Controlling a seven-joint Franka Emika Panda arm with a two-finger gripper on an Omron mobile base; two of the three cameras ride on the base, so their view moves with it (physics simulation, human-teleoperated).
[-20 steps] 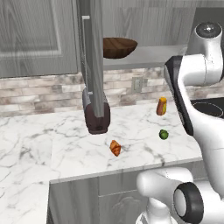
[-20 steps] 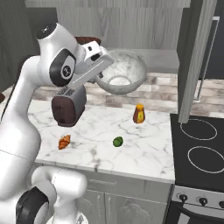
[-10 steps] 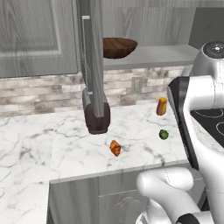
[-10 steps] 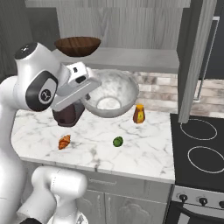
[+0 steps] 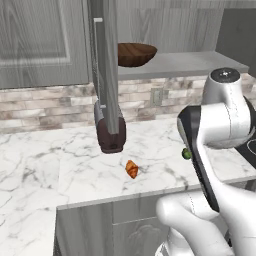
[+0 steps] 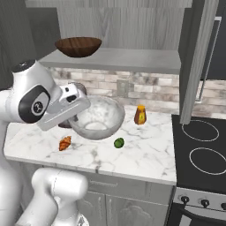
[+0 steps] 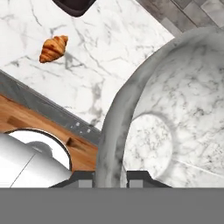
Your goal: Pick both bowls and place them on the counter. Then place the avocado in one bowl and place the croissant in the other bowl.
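Observation:
My gripper is shut on the rim of the pale marbled bowl, one finger inside and one outside. That bowl hangs tilted, low over the white marble counter. The dark wooden bowl stands on the grey shelf above, also visible from the left. The croissant lies near the counter's front edge, left of the held bowl; it shows from the hand too. The avocado sits just right of the bowl, half hidden behind my arm in the left base view.
An orange bottle stands behind the avocado by the backsplash. A dark brown appliance sits at the back of the counter. An open cabinet door hangs edge-on over it. The black stove borders the counter on the right.
The arm has come down from shelf height with the marbled bowl, carrying it lower and slightly left toward the counter. Croissant, avocado and wooden bowl have stayed put.

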